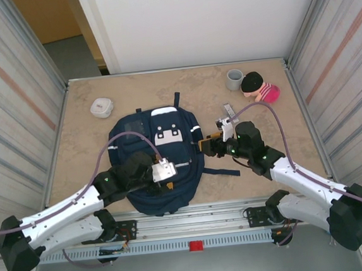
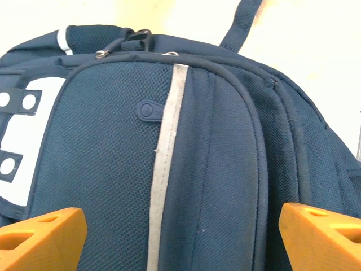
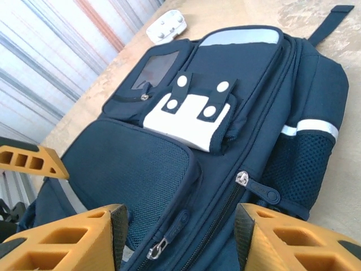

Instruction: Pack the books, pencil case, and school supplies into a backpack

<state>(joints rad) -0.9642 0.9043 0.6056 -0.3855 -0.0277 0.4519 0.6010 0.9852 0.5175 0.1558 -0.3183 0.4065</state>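
Nothing can be read: the small oval badge (image 2: 148, 110) on the backpack (image 2: 225, 169), at nine o'clock of its pale stripe (image 2: 163, 169), shows no legible mark.

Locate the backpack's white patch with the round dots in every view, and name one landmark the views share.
Top external: the white patch sits mid-backpack, near picture centre.
Left wrist: cut by the left edge, about halfway down.
Right wrist: just above centre.
Shared landmark: the dark top strap, sticking out past the backpack's far end.
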